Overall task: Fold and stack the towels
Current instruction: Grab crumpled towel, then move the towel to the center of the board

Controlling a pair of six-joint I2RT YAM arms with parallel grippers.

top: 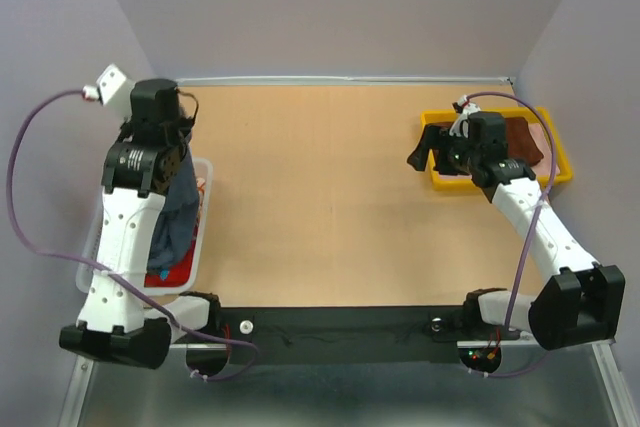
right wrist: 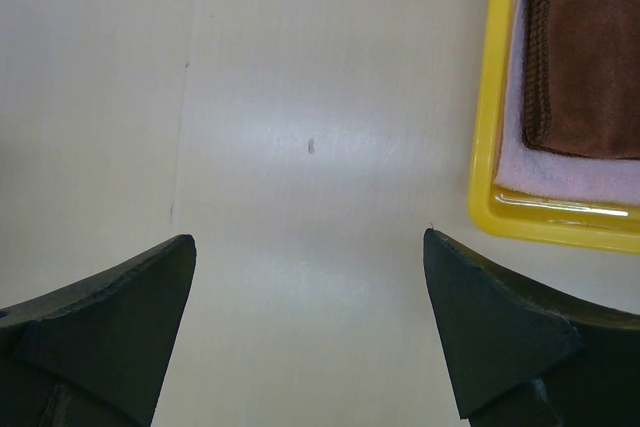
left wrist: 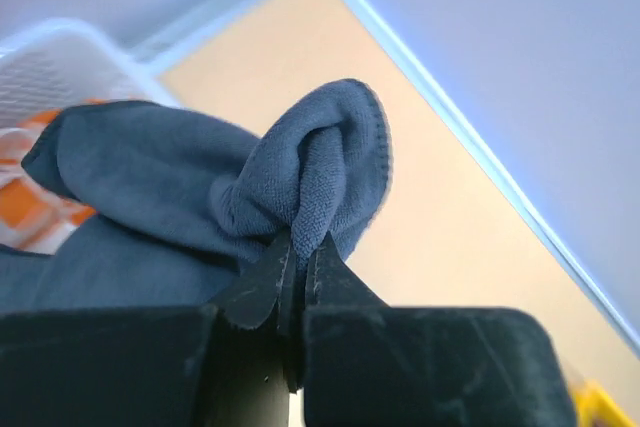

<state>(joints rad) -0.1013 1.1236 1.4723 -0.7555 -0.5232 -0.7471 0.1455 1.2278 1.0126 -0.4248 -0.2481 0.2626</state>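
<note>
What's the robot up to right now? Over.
Left gripper shut on navy towel, above white basket. Right gripper open, empty, beside yellow tray. Nothing blocking.

light: bright, even | shadows: faint | glare: washed-out table point(right wrist: 300, 147) | focus: slightly soft overhead

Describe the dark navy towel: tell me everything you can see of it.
The dark navy terry-cloth towel looks soft and finely looped, with a stitched hem along its edge. A bunched fold of it is pinched between the shut jaws of the left gripper, which holds that part raised. The rest hangs crumpled and unfolded into the white mesh plastic basket at the table's left side, lying over an orange-and-white patterned cloth.
</note>
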